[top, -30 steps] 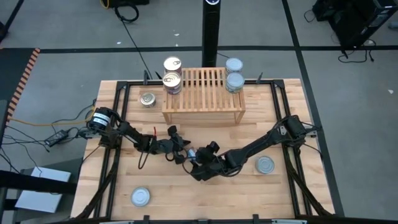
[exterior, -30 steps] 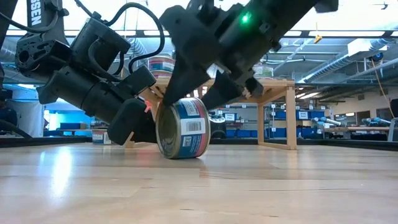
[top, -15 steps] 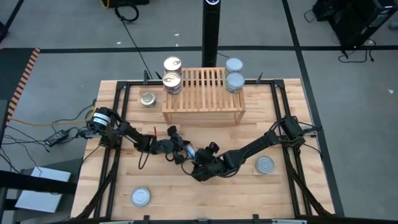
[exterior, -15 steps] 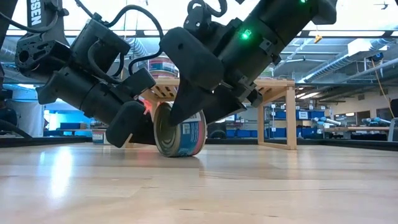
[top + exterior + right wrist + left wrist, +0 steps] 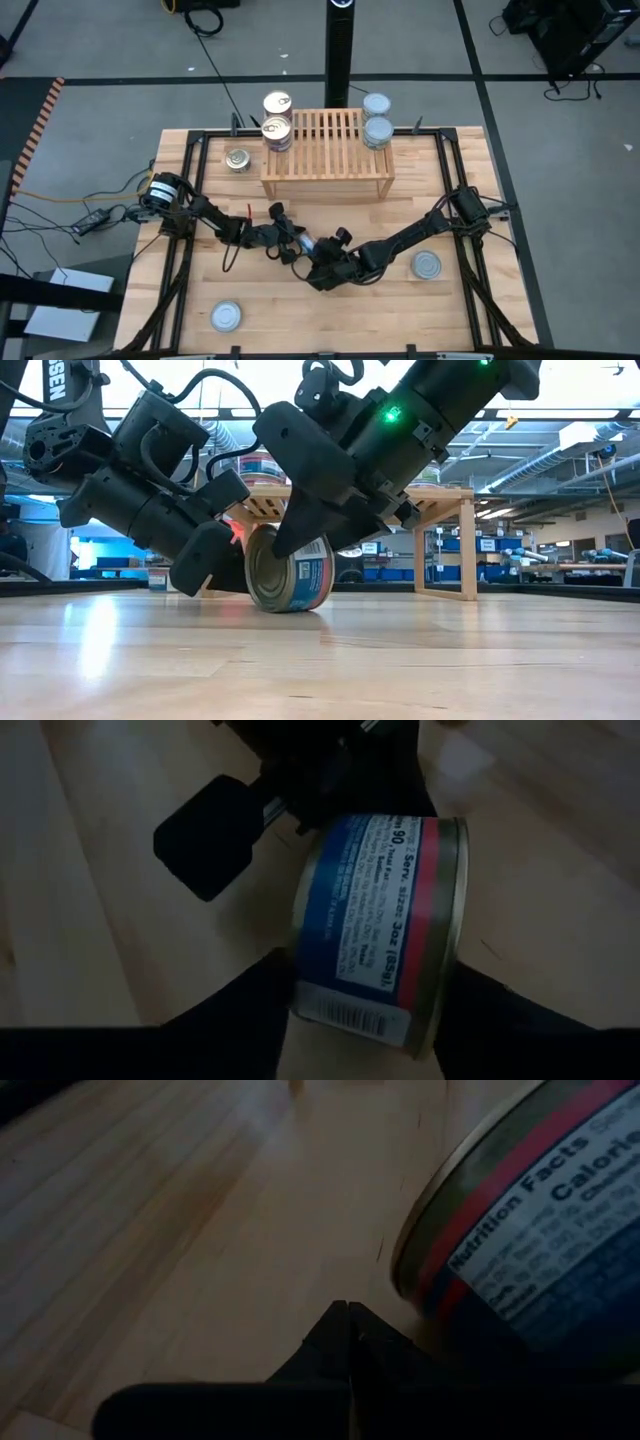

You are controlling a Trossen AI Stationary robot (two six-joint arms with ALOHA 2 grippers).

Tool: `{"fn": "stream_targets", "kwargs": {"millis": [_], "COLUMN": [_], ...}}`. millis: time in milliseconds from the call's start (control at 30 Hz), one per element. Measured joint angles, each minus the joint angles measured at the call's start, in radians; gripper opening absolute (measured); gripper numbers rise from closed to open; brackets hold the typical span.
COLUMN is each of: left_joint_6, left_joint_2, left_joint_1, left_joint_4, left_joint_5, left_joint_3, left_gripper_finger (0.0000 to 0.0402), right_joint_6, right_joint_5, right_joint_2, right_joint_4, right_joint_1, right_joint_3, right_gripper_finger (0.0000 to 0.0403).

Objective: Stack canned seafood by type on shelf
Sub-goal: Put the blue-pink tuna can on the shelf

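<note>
Meanwhile, both arms met over the middle of the worktop (image 5: 300, 320), just near of the shelf (image 5: 326, 150). Between them a blue-and-red labelled tin (image 5: 290, 568) stood on its edge, its flat end turned toward the low camera and its rim touching the wood.

The right pincer (image 5: 318, 525) came down on that tin from above; in the right wrist view its two dark fingers (image 5: 235, 1010) sat on either side of the tin's label (nutrition print readable), pressed to the can's flat ends, so it was grasping the tin. The left pincer (image 5: 215, 560) lay low beside the same tin on its left side in the low view, its fingers clenched together with nothing between them; the left wrist view showed the closed tips (image 5: 345, 1342) just short of the tin's rim, and whether they touched it I could not tell.

On the shelf, two gold-lidded tins (image 5: 276, 132) sat stacked at its left end, with another (image 5: 277, 103) just beyond them at the far edge, and two pale-lidded tins (image 5: 377, 130) sat at its right end, one farther back (image 5: 376, 104). A single gold-lidded tin (image 5: 237, 159) rested on the worktop left of the shelf. Two more pale-lidded tins lay flat on the worktop: one at the near left (image 5: 226, 316), one at the right (image 5: 426, 265) beside the right arm.
</note>
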Motion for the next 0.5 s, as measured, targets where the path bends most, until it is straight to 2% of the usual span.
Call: {"fn": "stream_targets", "kwargs": {"millis": [67,300,500], "left_joint_6": [0.000,-0.002,0.016], "left_joint_2": [0.000,-0.004,-0.107], "left_joint_1": [0.000,-0.014,-0.054], "left_joint_4": [0.000,0.004,-0.004], "left_joint_5": [0.000,0.001,-0.014], "left_joint_3": [0.000,0.000,-0.020], "left_gripper_finger": [0.0001,0.0001,0.0001], "right_joint_6": [-0.015,-0.088,-0.206], "right_joint_5": [0.000,-0.001,-0.004], "right_joint_2": [0.000,0.000,-0.053], "right_joint_4": [0.001,0.001,-0.043], "right_joint_1": [0.000,0.000,0.016], "right_joint_3": [0.000,0.000,0.000], "right_gripper_finger": [0.0185,0.0185,0.0185]}}
